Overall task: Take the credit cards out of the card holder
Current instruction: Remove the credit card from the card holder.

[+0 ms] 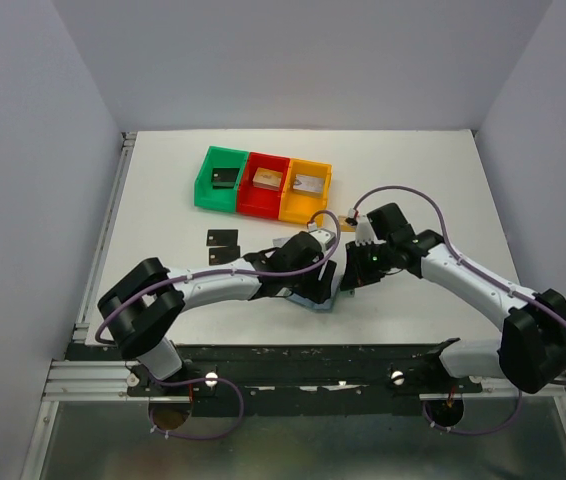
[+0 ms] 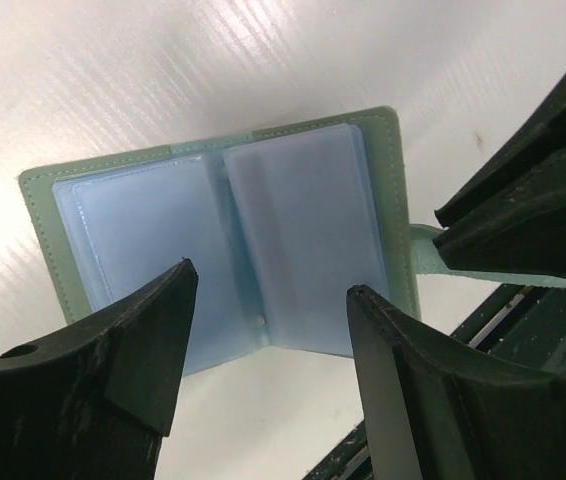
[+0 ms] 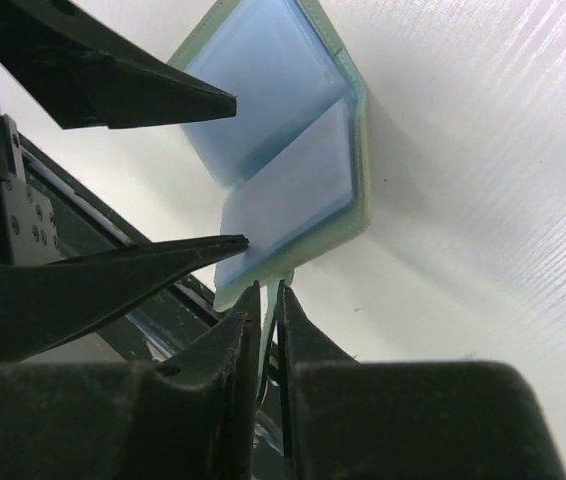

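The card holder lies open on the white table and shows pale blue pockets with no card visible in them. In the top view it is mostly under the two wrists. My left gripper is open and hovers over the holder's near edge with one finger on each side of the fold. My right gripper is shut on the holder's little closing tab. Two black credit cards lie on the table to the left of the grippers. The gold and silvery cards are in the red and orange bins.
Green, red and orange bins stand in a row behind the grippers, each holding a small piece. The black frame rail runs along the table's near edge, close to the holder.
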Motion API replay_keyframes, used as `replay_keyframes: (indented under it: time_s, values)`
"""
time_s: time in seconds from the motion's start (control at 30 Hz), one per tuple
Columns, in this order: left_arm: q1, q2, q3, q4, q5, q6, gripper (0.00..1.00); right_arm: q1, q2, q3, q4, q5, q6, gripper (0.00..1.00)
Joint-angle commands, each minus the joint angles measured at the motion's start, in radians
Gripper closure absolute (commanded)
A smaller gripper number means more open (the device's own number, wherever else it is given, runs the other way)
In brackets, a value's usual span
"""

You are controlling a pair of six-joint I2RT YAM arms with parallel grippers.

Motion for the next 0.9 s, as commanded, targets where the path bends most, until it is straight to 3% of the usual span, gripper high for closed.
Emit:
replay_keyframes:
  time_s: [0.0, 0.17, 0.3, 0.5, 0.87]
  values:
    - [0.002, 0.064, 0.023, 0.015, 0.025, 0.007, 0.26, -0.004, 0.013, -0.021, 0.017, 0.009, 0.049, 0.72]
    - [0.002, 0.095, 0.015, 0.011, 0.004, -0.007, 0.27, -0.004, 0.028, -0.084, 0.071, -0.004, 0.092, 0.58]
    - [0.003, 0.096, 0.003, 0.011, -0.022, -0.018, 0.28, -0.004, 0.007, -0.130, 0.098, 0.071, 0.134, 0.49]
    - [0.003, 0.070, -0.042, 0.034, -0.047, -0.042, 0.31, -0.006, -0.079, -0.205, 0.138, 0.199, 0.224, 0.43]
    - [0.007, 0.092, -0.079, 0.058, -0.067, -0.079, 0.32, -0.007, -0.210, -0.263, 0.131, 0.291, 0.286, 0.30]
